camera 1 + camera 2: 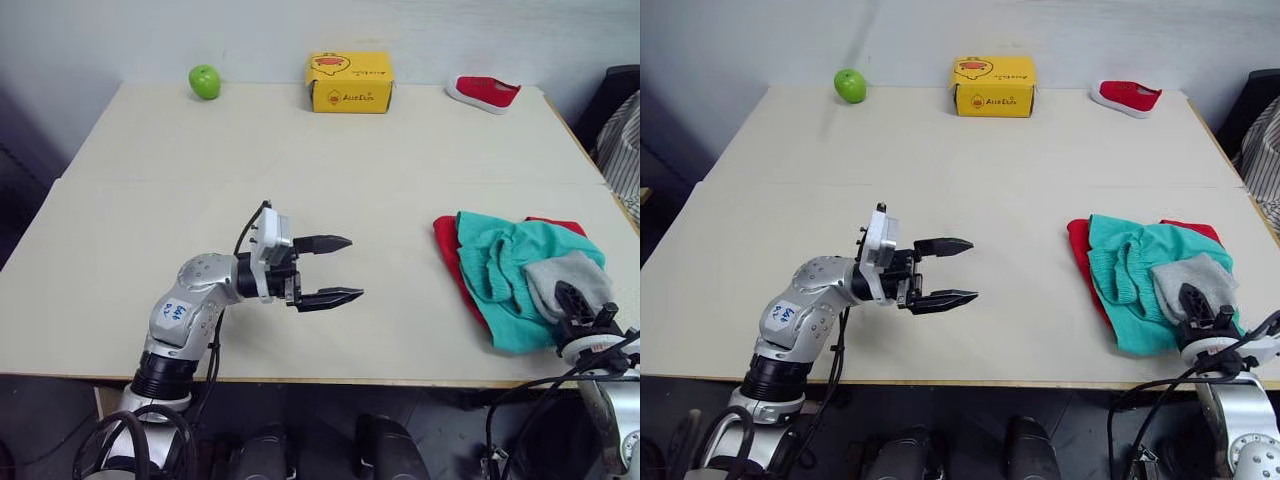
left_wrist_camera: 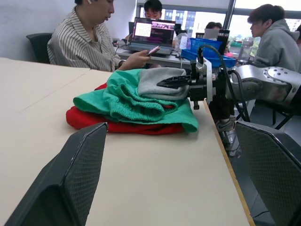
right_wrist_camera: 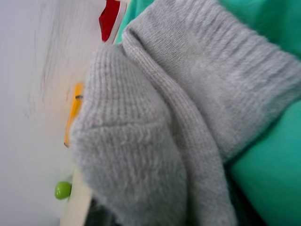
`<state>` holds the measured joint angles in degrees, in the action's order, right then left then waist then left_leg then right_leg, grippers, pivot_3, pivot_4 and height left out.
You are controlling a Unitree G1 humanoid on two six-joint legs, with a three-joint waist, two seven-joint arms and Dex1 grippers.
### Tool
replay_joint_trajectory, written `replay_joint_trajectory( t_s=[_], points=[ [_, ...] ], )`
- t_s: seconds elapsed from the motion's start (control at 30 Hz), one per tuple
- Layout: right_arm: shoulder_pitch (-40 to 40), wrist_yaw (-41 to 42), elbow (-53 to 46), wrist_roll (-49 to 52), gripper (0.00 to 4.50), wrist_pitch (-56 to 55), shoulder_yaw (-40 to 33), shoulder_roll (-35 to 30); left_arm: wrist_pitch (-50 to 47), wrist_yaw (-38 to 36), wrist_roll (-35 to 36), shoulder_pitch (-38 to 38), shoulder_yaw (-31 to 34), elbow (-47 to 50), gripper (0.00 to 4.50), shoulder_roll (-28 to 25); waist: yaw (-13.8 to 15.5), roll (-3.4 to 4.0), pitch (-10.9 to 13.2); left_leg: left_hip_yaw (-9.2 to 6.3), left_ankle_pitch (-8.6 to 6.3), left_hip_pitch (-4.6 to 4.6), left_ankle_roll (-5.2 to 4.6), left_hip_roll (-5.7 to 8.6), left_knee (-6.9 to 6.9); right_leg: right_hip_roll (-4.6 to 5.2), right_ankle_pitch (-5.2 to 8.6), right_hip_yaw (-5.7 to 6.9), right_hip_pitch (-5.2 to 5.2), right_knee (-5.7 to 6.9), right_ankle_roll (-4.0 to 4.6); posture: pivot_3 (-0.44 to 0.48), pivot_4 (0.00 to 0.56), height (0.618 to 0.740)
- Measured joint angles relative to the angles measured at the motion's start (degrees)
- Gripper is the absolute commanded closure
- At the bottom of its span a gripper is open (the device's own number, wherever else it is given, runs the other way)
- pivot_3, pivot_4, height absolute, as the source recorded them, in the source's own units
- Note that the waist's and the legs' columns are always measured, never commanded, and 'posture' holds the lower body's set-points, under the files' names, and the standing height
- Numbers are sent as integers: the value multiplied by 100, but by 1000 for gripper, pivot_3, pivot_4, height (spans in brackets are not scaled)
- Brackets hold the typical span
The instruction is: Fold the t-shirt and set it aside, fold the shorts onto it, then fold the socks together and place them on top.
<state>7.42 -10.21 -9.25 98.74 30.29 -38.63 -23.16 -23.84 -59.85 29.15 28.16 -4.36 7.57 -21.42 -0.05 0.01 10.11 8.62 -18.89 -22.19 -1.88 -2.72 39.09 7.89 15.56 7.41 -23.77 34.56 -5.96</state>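
At the table's right front edge the garments lie in one pile. The red t-shirt is at the bottom and the teal shorts are bunched over it. The grey socks rest on top, seen close up as grey knit socks in the right wrist view. My right gripper reaches up from the table edge and is shut on the socks' near end; the same gripper lies against the grey knit. My left gripper hovers open and empty over the bare middle of the table, pointing toward the pile.
Along the far edge of the table sit a green apple, a yellow box and a small red shoe. A person in a striped shirt sits just past the table's right side, others behind.
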Motion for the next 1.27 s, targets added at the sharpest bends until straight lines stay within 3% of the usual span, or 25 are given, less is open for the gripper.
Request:
replay_joint_trajectory(
  t_s=[0.2,0.23,0.4,0.5,0.63,0.77,0.87,0.97,1.13,1.27],
  points=[
    [715,-175,187,902,194,915,-270,-947,264,-84,-39,-1,124,-238,0,-286,29,0,0,-2,-4,-4,-9,8,0,10,0,1,2,-9,0,0,150,740],
    [885,-97,297,1025,22,1136,-375,-1202,309,-120,-55,-1,134,-294,0,-382,27,0,0,0,-6,-3,-12,8,0,10,0,2,3,-10,-1,0,150,740],
    [1732,1114,863,792,22,2178,-1108,-2453,430,-197,-133,-248,436,-577,0,-902,4,-5,3,1,-25,-2,-43,0,0,0,-2,4,5,-21,-3,0,150,740],
    [2151,2584,1105,-650,22,2044,-1338,-3211,459,-196,-156,-559,645,-611,0,-1242,-13,0,1,14,-27,2,-42,-2,-3,-4,-3,0,1,-21,-6,0,150,740],
    [2529,4997,1116,-3234,22,541,-1093,-3878,586,-54,-289,-1045,1055,-651,0,-1632,6,-3,2,8,-29,0,-27,-12,-6,-19,-4,8,3,-34,-7,0,150,740],
    [1602,6774,1089,-5046,22,-1315,-160,-4334,641,46,-388,-1530,1463,-766,0,-2026,-67,-8,6,25,-20,10,3,-17,-6,-20,-7,-3,-1,-34,-12,0,150,740],
    [-141,7319,641,-5458,22,-1894,1026,-4264,771,144,-459,-1852,1728,-775,0,-2166,-133,-15,15,22,-13,8,18,-21,-8,-13,-6,1,-9,-25,-6,0,150,740],
    [-1486,7616,469,-5933,22,-2309,2167,-3637,1036,284,-660,-2145,1812,-603,0,-2248,-113,-27,19,15,-15,3,33,-23,-9,-10,8,11,-17,-10,20,0,150,740],
    [-2588,8046,1203,-7084,22,-3378,3686,-2232,1391,432,-894,-2429,1879,-448,0,-2256,6,-27,19,34,-16,-15,32,-15,1,-5,13,17,-41,30,29,0,150,740],
    [-3005,8277,2252,-7683,22,-4226,4139,-1486,1581,531,-938,-2756,1968,-279,0,-2243,-18,-27,20,61,-15,-16,17,-7,1,6,9,8,-53,40,21,0,150,740]
  ],
)
